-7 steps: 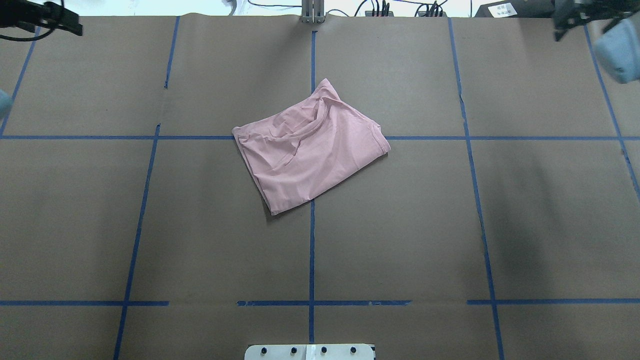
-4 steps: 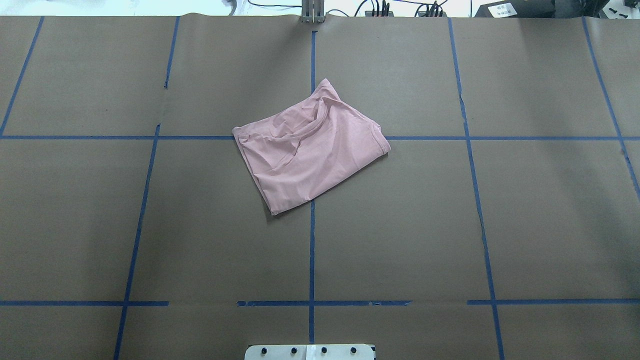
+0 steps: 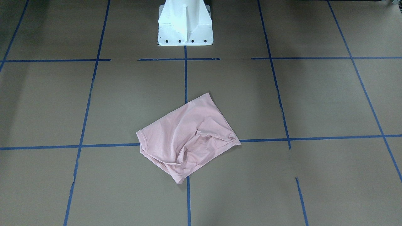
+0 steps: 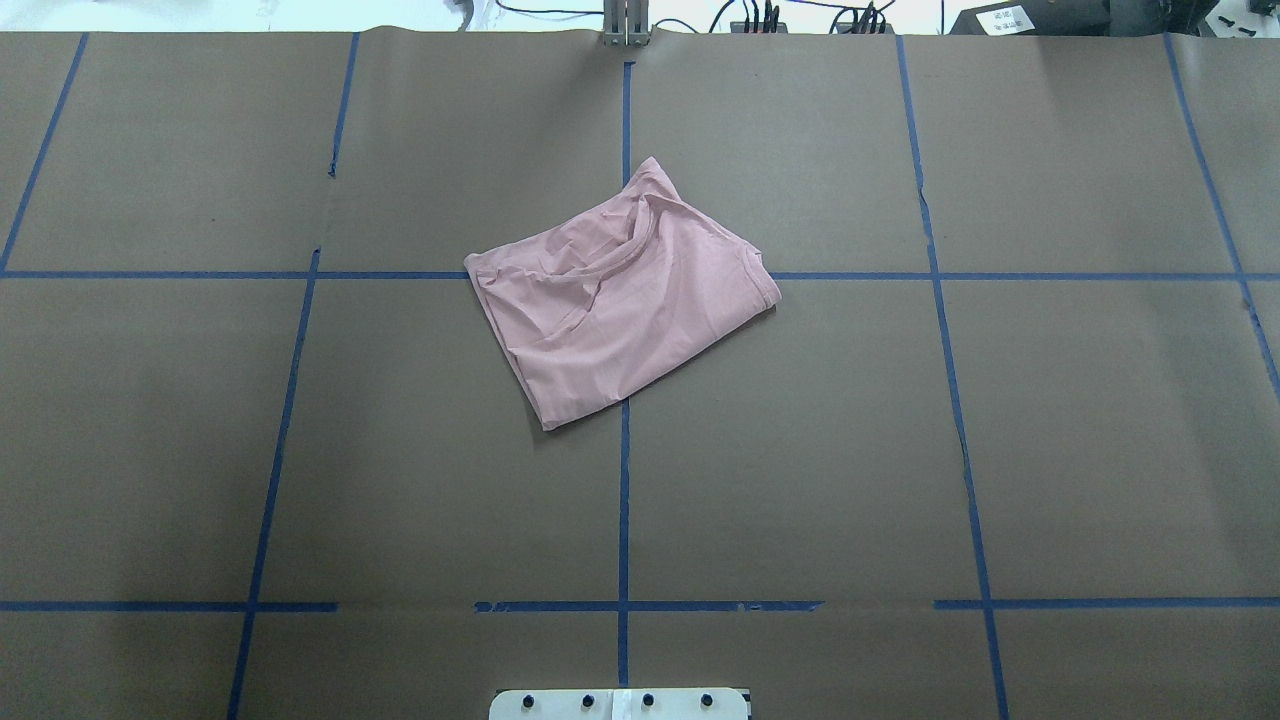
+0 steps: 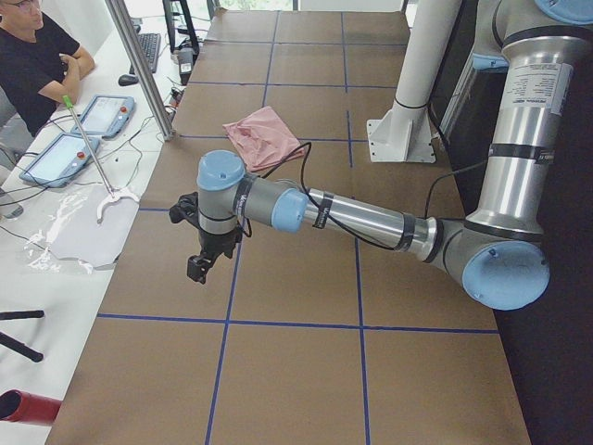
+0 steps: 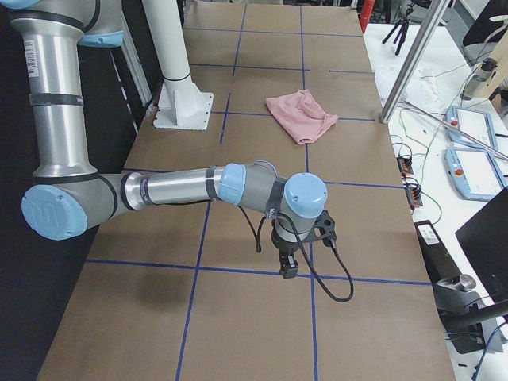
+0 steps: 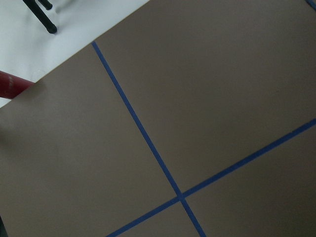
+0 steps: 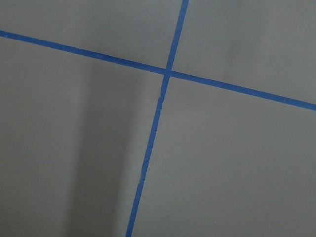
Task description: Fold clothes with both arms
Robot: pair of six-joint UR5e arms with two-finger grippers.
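Note:
The pale pink T-shirt [image 4: 620, 310] lies folded into a tilted, rumpled rectangle near the middle of the table, plain side up, collar showing. It also shows in the front view [image 3: 185, 138], the left side view [image 5: 264, 130] and the right side view [image 6: 300, 111]. My left gripper [image 5: 199, 269] hangs over the table's left end, far from the shirt. My right gripper [image 6: 288, 268] hangs over the right end, also far from it. Both show only in the side views, so I cannot tell if they are open or shut. The right wrist view shows only brown paper and blue tape.
The table [image 4: 800, 450] is covered in brown paper with a blue tape grid. The white pedestal base [image 3: 184, 22] stands at the robot's edge. An operator [image 5: 32, 56], tablets [image 5: 102, 116] and cables sit beyond the far edge. A metal post [image 5: 139, 69] stands at that edge.
Both arms showed at the top corners of the overhead view a second ago; they have since left that view. The shirt has not moved.

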